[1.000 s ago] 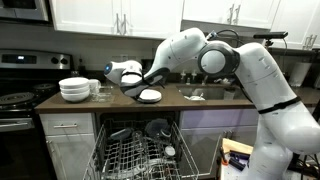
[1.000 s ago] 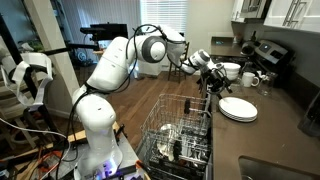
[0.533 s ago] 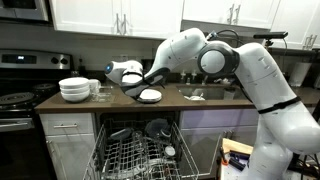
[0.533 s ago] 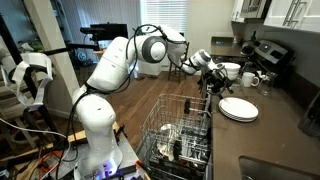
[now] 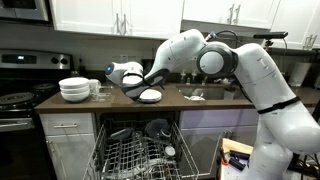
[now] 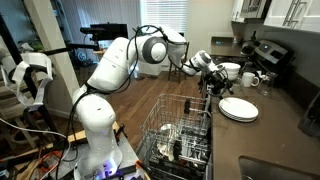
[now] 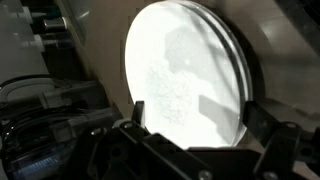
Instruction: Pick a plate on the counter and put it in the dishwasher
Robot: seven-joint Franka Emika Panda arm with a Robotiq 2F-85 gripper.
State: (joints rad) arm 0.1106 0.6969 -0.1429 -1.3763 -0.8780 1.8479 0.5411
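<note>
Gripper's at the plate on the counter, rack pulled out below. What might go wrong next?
1. The plate seems to top a stack, judging by layered rims in the wrist view; the open gripper might lift two or slip off.
2. The dishwasher rack already holds dishes, so the plate may knock them.

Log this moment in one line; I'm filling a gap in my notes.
stage: pre-grasp | gripper: open, beside plate | plate: on counter, ungripped | dishwasher: open
</note>
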